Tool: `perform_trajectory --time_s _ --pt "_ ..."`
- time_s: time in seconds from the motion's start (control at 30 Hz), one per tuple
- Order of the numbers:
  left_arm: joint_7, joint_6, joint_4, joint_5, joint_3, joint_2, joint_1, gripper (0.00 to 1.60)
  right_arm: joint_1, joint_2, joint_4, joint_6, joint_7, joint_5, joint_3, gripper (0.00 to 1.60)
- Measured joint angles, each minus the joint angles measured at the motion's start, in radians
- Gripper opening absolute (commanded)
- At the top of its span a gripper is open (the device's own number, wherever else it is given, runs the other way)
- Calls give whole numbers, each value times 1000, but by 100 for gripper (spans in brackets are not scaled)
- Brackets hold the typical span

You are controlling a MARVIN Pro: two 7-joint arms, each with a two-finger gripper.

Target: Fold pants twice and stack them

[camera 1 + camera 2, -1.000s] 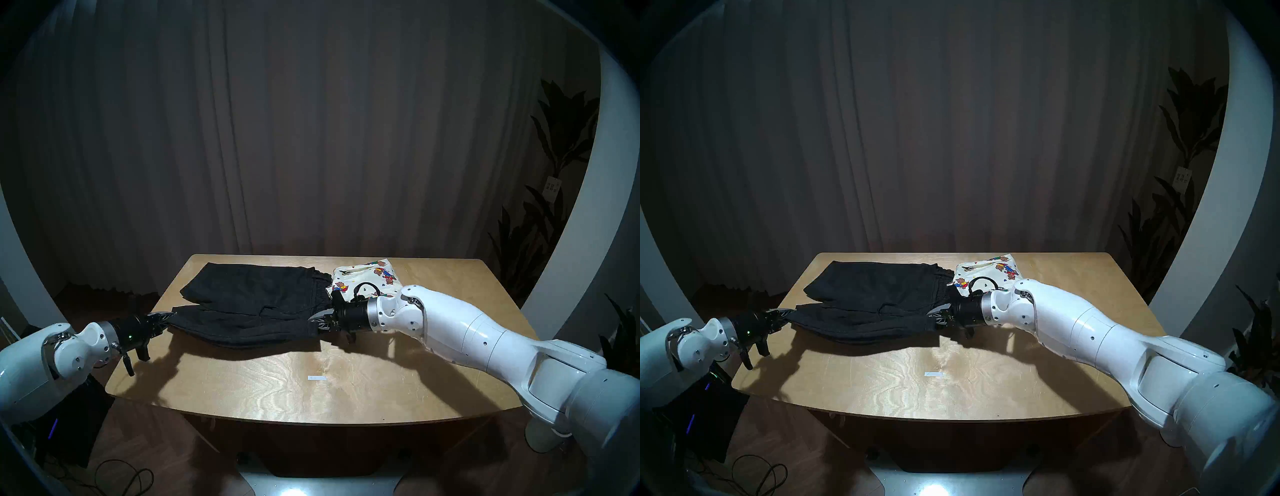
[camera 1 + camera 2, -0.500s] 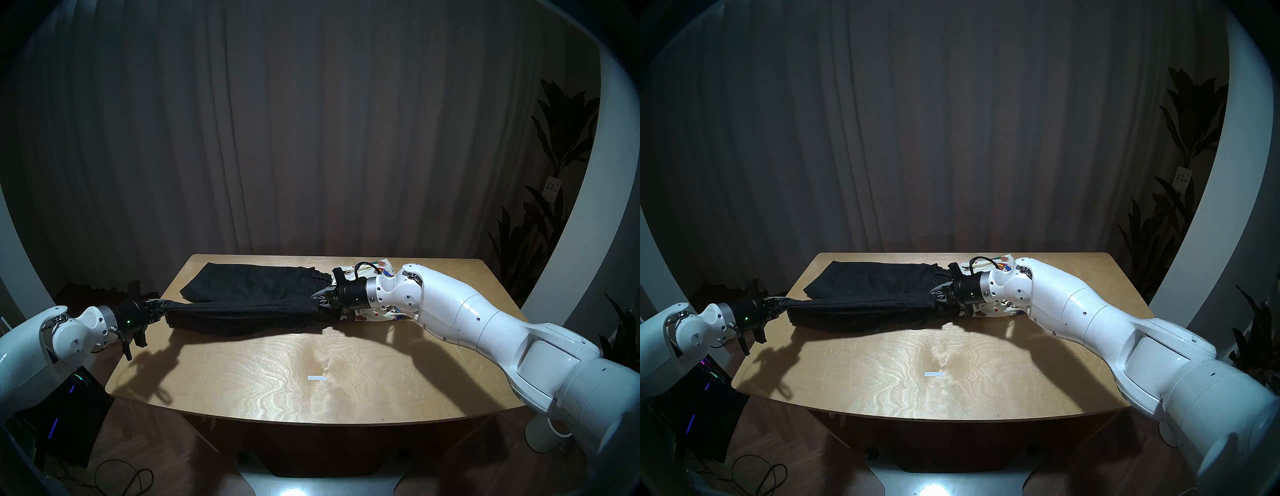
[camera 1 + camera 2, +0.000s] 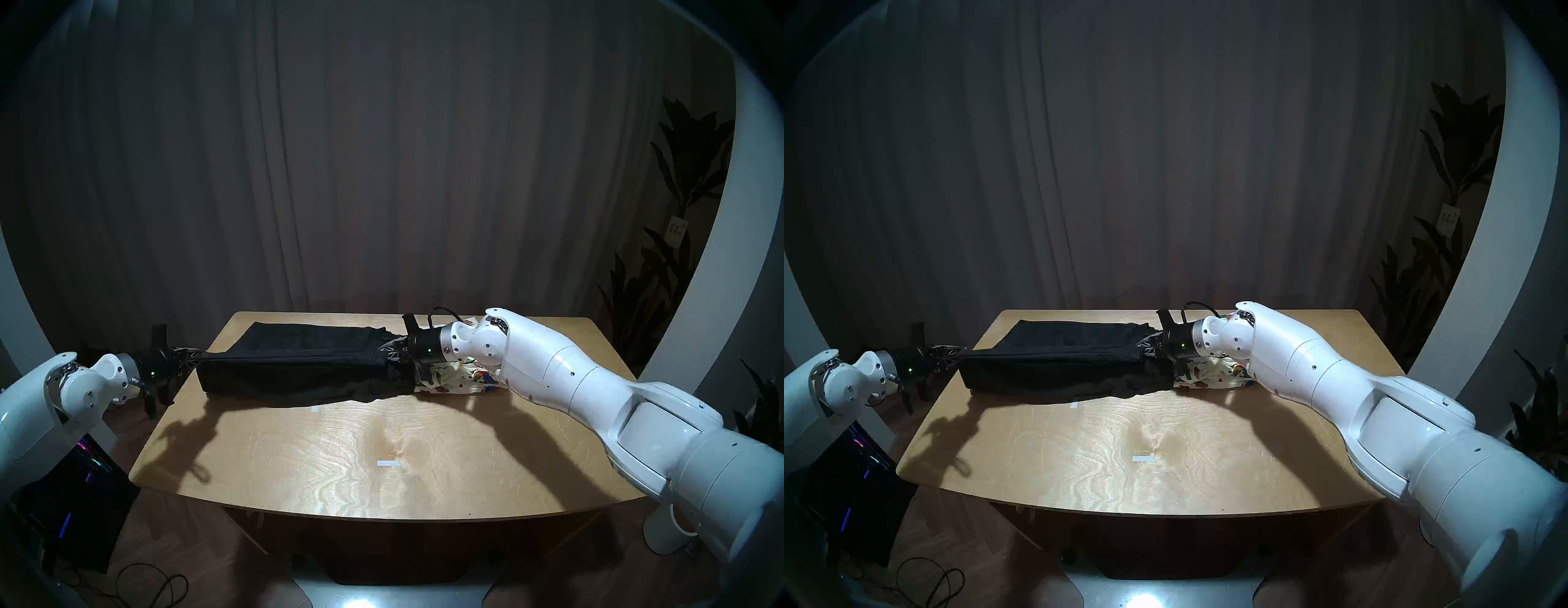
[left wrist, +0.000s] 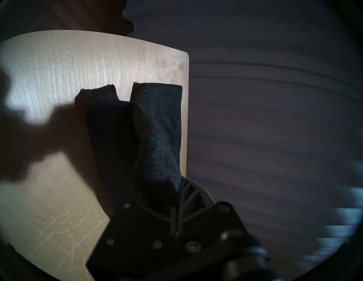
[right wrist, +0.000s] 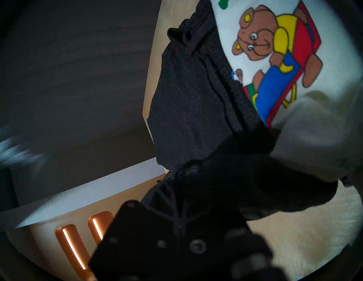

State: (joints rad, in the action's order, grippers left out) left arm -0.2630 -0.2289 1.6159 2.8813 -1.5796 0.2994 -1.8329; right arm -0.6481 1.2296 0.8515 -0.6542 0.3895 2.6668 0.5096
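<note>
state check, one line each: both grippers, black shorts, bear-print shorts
left gripper: shut on the leg end of the black shorts, held above the table's left edge.
right gripper: shut on the waistband end of the black shorts.
black shorts: near half lifted and stretched between the grippers, far leg flat on the table; fold unfinished.
bear-print shorts: lying on the table under the right wrist, touching the black waistband, not stacked.

You see a dim room, light glaring off the table [image 3: 382, 446], long arm shadows, dark fisheye rims; wrist views perhaps motion-blurred.
</note>
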Motion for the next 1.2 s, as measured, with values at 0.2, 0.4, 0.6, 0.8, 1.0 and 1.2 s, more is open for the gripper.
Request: perform_trajectory --time_s 0.2,0.4,0.6,0.8,1.0,1.2 --pt "-30 3 0 0 24 6 52 0 11 21 -34 21 21 4 3 0" --pt "-53 8 9 0 41 16 91 0 25 35 -64 37 32 8 11 0" --pt "-68 14 11 0 61 34 123 0 39 48 -93 52 33 11 18 0" --pt "-71 22 -1 0 81 57 151 0 46 63 -119 66 33 13 20 0" --pt "-71 28 -18 -1 95 77 172 0 48 78 -136 75 32 14 20 0" --pt "-71 37 -38 -9 110 99 196 0 48 93 -151 86 32 15 20 0"
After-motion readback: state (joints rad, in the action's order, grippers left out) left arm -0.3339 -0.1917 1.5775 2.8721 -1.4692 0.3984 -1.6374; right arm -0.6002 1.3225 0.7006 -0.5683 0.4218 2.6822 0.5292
